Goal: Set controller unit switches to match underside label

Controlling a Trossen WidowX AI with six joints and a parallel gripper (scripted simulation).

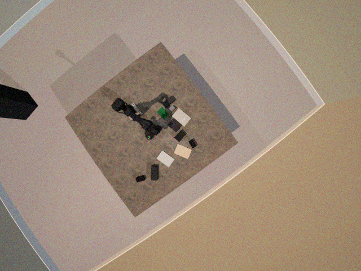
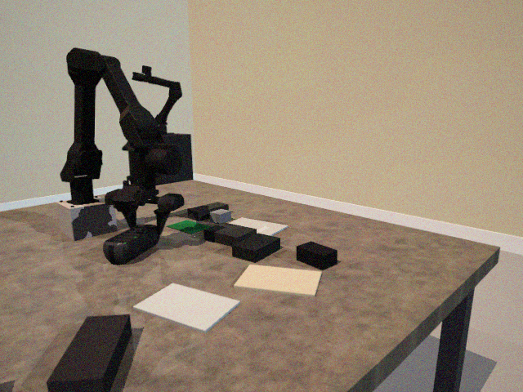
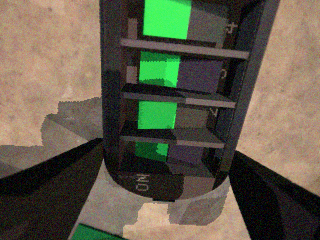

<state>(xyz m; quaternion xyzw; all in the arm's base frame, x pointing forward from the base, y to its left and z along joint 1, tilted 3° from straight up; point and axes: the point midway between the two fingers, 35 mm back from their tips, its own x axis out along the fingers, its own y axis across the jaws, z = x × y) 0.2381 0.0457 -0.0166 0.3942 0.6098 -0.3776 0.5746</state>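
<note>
The dark grey controller unit (image 1: 151, 136) (image 2: 125, 247) (image 3: 200, 80) lies flat on its base on the bench, near the arm's base. In the wrist view its rocker switches show a green end on the left and a dark end on the right, and the word ON is printed at its near, rounded end. I cannot tell which ends are pressed down. My gripper (image 1: 152, 129) (image 2: 145, 232) (image 3: 166, 151) reaches down over that near end. One finger is against each long side, so it is shut on the unit. The underside label is hidden.
A green board (image 1: 163, 112) (image 2: 188, 226) (image 3: 95, 234) lies just beside the unit. Dark modules (image 2: 255, 246) and a small black box (image 2: 316, 254) stand to the right. A beige plate (image 2: 279, 279), a white plate (image 2: 188, 305) and a long black block (image 2: 91, 354) lie nearer the front.
</note>
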